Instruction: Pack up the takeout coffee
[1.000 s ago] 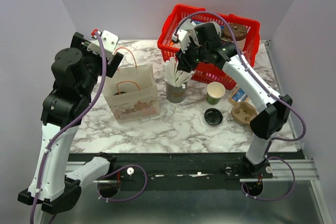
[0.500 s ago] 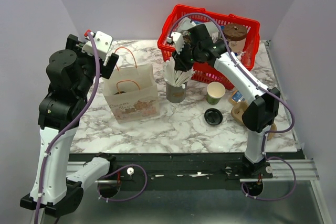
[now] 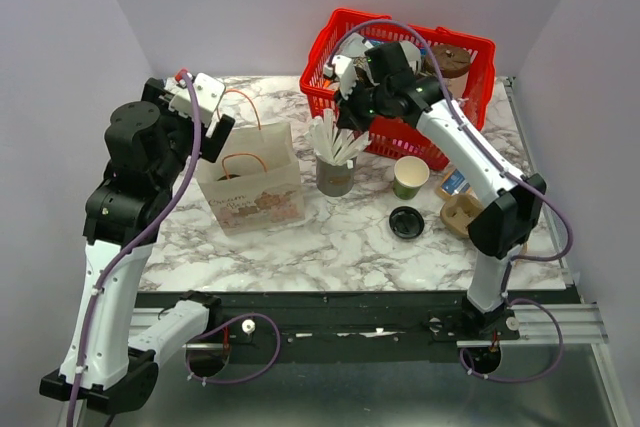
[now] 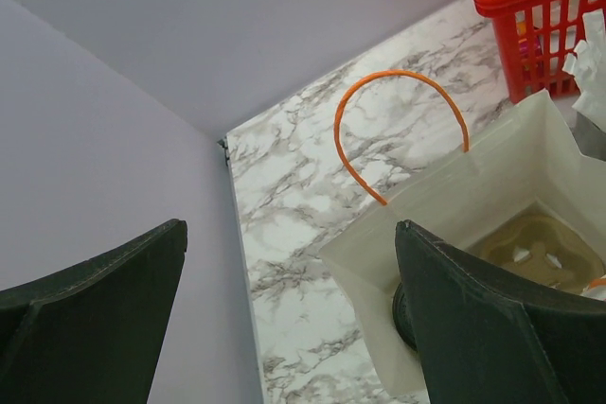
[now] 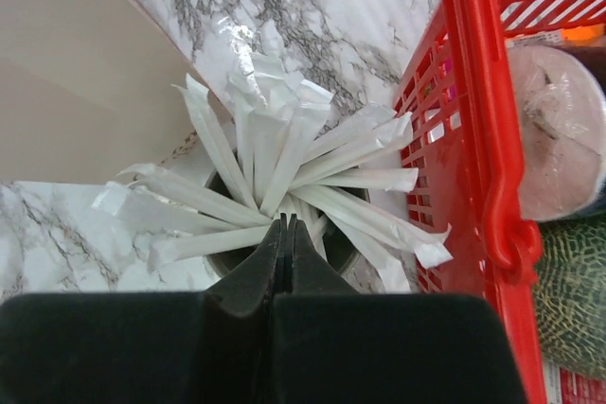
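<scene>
Right claw (image 5: 284, 222) has closed tight above the grey stick cup (image 3: 335, 179) since a second ago; left claw (image 4: 289, 225) gapes wide near the paper bag (image 3: 258, 195), which holds the takeout coffee (image 3: 229, 177), mostly hidden.

Robot lab: plain-walled marble tabletop (image 3: 340, 237)

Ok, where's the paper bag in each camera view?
Top external: paper bag left of centre.
Left wrist: paper bag lower right, mouth open, orange handle up.
Right wrist: paper bag, only a beige wall, top left corner.
Shared landmark: red basket, right of the paper bag in every view.
</scene>
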